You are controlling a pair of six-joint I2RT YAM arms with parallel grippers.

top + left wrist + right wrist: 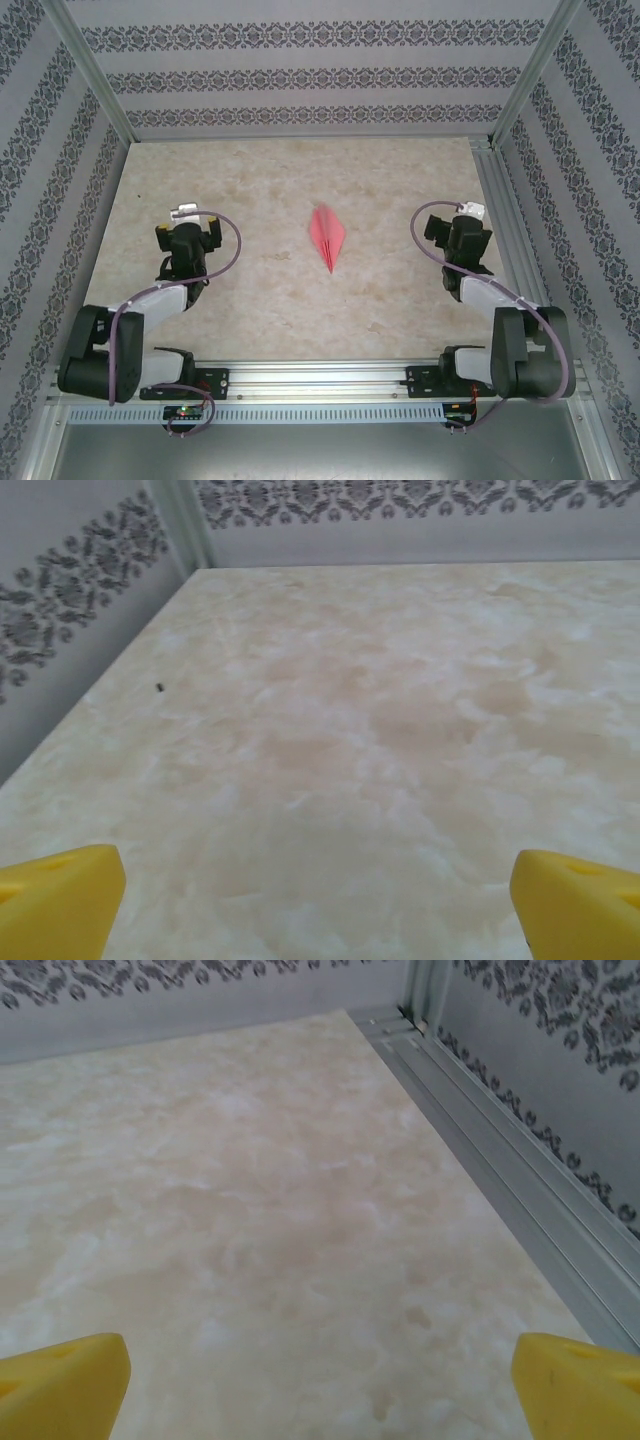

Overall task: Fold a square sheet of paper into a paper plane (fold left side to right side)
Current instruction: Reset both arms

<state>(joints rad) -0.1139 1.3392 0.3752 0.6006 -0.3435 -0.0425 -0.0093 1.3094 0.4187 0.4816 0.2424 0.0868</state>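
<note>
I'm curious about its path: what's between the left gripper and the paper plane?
Bare table from left gripper to paper plane, in the top view.

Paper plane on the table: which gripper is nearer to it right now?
Right, but only marginally. The right gripper stands open to the right of the paper plane, the left gripper open to its left; neither touches it.

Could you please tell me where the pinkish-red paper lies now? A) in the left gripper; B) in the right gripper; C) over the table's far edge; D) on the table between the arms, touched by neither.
D: the folded paper plane lies on the table between the open left gripper and open right gripper, apart from both.
</note>
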